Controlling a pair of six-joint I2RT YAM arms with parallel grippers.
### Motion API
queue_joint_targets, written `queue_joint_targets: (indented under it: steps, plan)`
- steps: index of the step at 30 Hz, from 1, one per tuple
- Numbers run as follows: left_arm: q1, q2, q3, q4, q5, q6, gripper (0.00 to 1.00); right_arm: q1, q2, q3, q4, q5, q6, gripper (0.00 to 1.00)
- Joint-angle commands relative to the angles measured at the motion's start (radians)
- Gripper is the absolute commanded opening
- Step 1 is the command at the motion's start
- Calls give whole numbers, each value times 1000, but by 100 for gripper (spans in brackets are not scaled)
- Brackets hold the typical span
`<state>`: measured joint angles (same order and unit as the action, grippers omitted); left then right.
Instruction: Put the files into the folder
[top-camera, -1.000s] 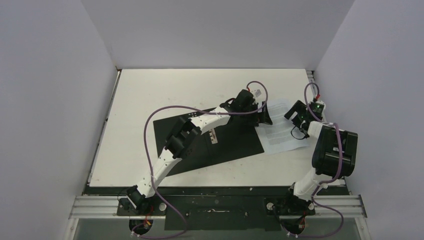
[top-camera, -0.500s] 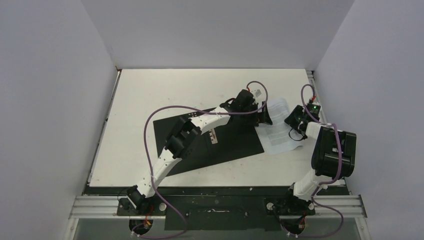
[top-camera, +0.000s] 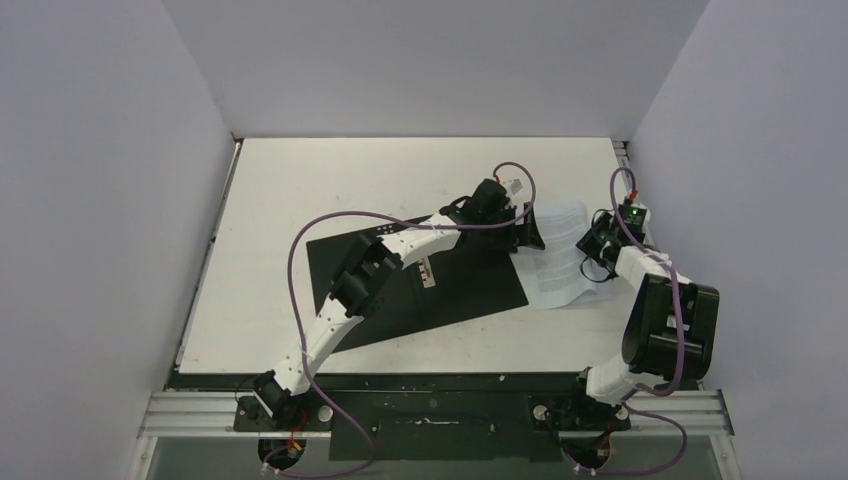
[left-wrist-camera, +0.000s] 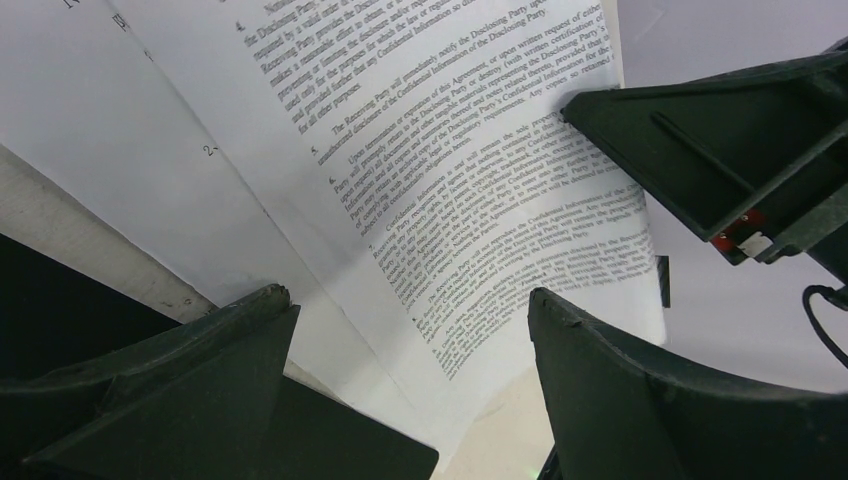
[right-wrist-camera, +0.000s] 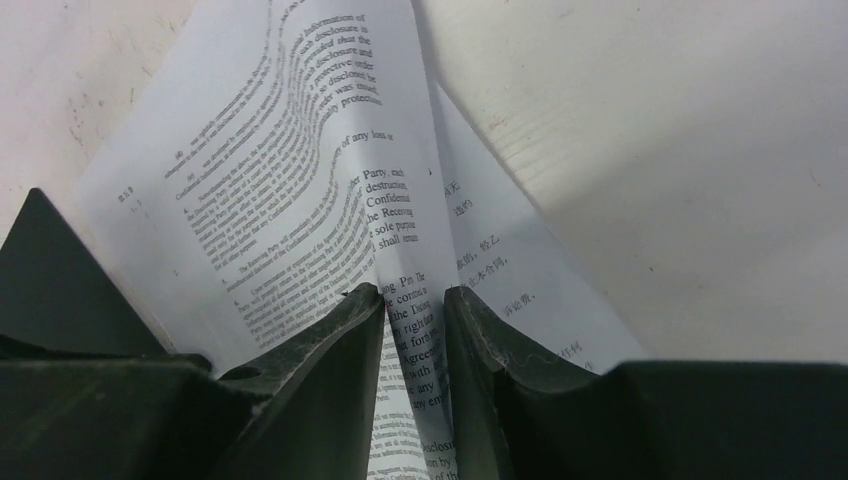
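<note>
Furthest left, the folder (top-camera: 400, 295) lies open on the table (top-camera: 330, 180), black inside facing up, with its metal clip (top-camera: 428, 272) near the middle. Over the folder's right edge hangs the left gripper (top-camera: 530, 235), jaws wide apart and holding nothing. Just to the right, the papers (top-camera: 556, 262) rest on the table against that edge. At their far right side, the right gripper (right-wrist-camera: 415, 292) is closing on a pushed-up ridge of the top sheet, which bows upward.

free: table (top-camera: 300, 190) beyond folder (top-camera: 460, 295) | blocked: left arm (top-camera: 400, 245) over folder; files (top-camera: 560, 270) between left fingers (left-wrist-camera: 640, 400) and right fingers (right-wrist-camera: 320, 390)
</note>
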<state>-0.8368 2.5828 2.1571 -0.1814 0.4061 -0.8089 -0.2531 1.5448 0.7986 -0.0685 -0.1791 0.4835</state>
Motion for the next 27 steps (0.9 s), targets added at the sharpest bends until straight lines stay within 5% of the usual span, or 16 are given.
queue_joint_targets:
  steps: [1, 13, 27]
  plan:
    - [2, 44, -5, -48, -23, 8, 87, 8, -73, 49, -26, 38, 4, 29]
    - [7, 9, -31, -16, 4, 4, 87, 9, -202, 90, -93, 21, 10, 23]
    - [60, -289, -273, 193, 92, -64, 87, 11, -352, 115, -136, -76, 27, 21]
